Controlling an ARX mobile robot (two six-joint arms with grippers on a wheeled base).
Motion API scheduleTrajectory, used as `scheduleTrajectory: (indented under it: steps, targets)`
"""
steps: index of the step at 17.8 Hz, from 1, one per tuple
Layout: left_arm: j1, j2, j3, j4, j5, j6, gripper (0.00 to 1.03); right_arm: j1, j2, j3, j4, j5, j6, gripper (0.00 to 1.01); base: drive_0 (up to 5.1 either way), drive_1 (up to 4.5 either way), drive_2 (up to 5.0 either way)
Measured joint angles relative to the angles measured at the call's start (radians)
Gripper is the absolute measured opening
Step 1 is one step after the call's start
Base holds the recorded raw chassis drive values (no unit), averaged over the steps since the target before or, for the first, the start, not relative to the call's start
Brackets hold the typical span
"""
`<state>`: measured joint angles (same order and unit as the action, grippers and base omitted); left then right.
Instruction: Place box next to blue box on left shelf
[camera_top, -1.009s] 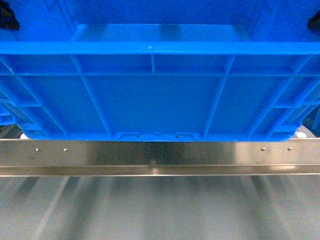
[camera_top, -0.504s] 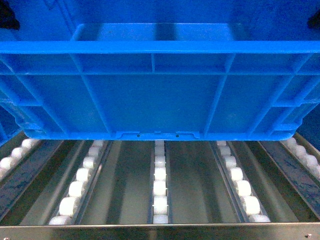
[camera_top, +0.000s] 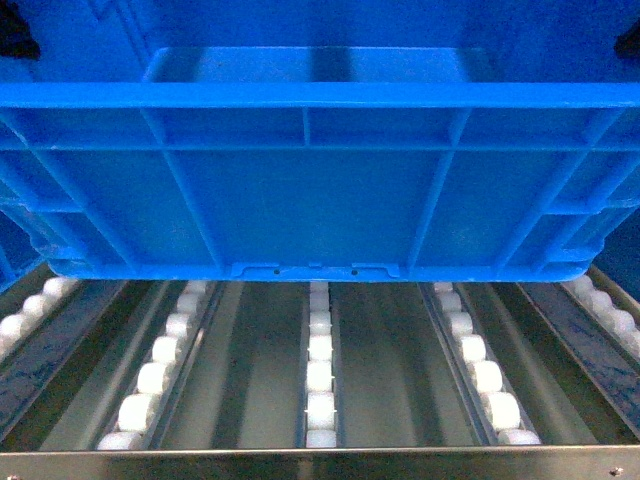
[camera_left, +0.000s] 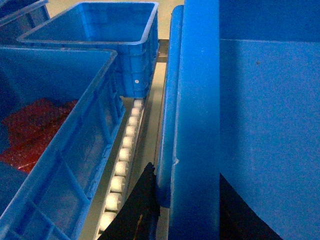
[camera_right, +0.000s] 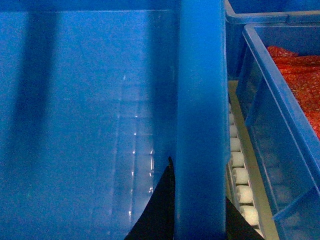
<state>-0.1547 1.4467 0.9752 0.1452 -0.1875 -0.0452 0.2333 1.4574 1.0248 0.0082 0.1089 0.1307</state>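
While both sets of jaws grip the big ribbed bright blue plastic crate (camera_top: 310, 200) by its rims, it hangs over the grey roller shelf (camera_top: 320, 400); lowering beside the neighbouring blue box (camera_left: 60, 145) remains.

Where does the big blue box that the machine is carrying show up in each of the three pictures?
Head view: the box fills the upper half, above the roller rails.
Left wrist view: its rim runs top to bottom through the middle, its inside at right.
Right wrist view: its inside fills the left, its rim stands right of centre.
Shared landmark: the white rollers.
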Motion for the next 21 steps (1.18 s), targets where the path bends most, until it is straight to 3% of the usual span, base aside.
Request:
scheduleTrajectory:
  steps: [21]
  targets:
    - [0.0,0.0,0.0,0.0,0.0,0.0,0.19,0.0,0.0,0.0,0.0,0.0,0.0,0.07,0.0,0.0,0.0]
